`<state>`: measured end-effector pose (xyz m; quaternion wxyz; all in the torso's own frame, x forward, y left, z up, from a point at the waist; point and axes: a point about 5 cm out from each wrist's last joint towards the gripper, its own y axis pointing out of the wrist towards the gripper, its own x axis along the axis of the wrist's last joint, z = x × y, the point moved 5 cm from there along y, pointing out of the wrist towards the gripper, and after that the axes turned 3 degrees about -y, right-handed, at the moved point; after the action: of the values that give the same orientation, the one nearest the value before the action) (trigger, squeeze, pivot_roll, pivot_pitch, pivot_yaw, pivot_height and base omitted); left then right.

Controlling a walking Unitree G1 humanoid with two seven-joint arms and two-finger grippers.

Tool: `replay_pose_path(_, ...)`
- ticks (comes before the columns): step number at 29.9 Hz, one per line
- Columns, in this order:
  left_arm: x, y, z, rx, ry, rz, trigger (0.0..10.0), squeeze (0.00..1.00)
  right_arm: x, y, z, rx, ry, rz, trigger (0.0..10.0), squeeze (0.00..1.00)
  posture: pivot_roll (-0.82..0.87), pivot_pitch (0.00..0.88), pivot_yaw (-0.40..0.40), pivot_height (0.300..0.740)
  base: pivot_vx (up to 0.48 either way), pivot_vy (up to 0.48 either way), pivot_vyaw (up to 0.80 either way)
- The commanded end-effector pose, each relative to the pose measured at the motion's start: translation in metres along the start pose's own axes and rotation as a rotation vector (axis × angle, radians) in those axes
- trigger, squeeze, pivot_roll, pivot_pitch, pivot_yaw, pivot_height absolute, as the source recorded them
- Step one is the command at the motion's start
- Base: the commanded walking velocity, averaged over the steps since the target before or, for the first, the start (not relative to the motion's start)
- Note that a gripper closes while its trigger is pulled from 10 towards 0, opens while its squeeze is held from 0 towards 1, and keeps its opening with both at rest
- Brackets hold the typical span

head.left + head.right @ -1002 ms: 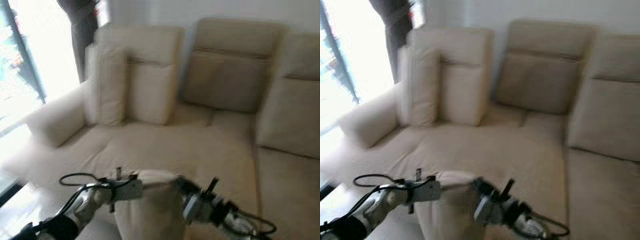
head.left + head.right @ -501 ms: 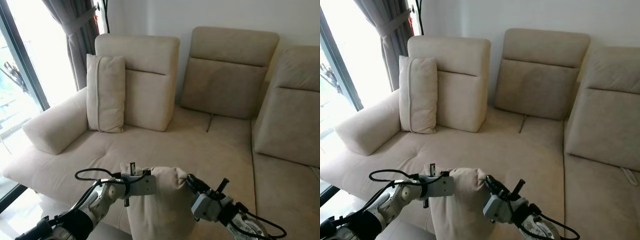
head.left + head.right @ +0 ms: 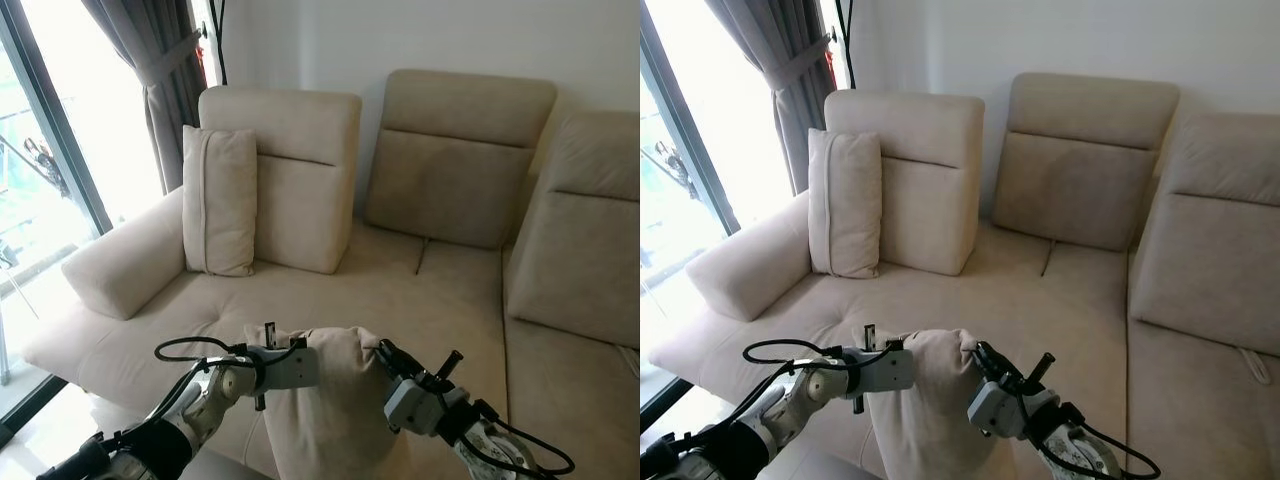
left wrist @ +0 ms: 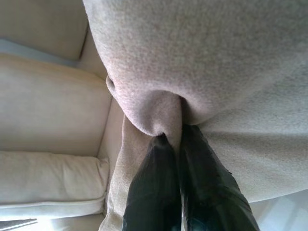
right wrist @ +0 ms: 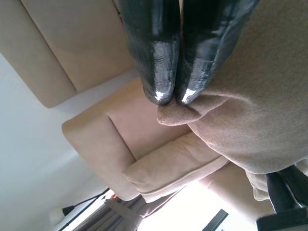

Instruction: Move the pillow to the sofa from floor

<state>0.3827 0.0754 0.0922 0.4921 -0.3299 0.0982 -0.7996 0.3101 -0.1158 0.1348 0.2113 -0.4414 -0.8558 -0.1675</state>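
Beige pillow hangs between both hands, left hand and right hand each pinched shut on a top corner, sofa seat just ahead for drop.

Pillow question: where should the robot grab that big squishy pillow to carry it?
By its top corners, one from each side. The pillow hangs upright; the left gripper and the right gripper each pinch a bunched corner, where soft fabric gathers thin enough for narrow fingers.

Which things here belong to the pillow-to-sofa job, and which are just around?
Job: held pillow, pinched by left gripper and right gripper; sofa.

Around: upright pillow at the sofa's armrest end; curtain; window.
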Motion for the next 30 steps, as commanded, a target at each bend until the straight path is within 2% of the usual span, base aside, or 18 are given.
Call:
replay_pose_path(1,0.013,-0.001,0.009,0.021,0.011,-0.059,10.0,0.00,0.012,0.003,-0.011,-0.051,-0.006,-0.040,10.0,0.00,0.12,0.000,0.026,0.740,0.000,0.000,0.00)
replay_pose_path(13,0.023,-0.002,0.016,0.050,0.008,-0.121,10.0,0.00,0.012,-0.001,-0.008,-0.058,0.051,-0.029,10.0,0.00,0.12,0.000,0.030,0.740,0.000,0.000,0.00)
replay_pose_path(22,0.023,-0.001,0.011,0.033,0.005,-0.127,10.0,0.00,0.011,0.000,-0.010,-0.077,0.075,-0.007,10.0,0.00,0.11,0.000,0.032,0.740,0.000,0.000,-0.75)
replay_pose_path(25,0.023,0.000,0.010,0.032,-0.038,-0.129,10.0,0.00,0.011,0.000,-0.011,-0.083,0.080,-0.003,10.0,0.00,0.11,0.000,0.034,0.740,0.000,0.000,-0.80)
replay_pose_path(30,0.024,0.001,0.009,0.027,-0.042,-0.131,10.0,0.00,0.011,0.000,-0.013,-0.088,0.089,-0.007,10.0,0.00,0.11,0.000,0.033,0.740,0.000,0.000,-0.64)
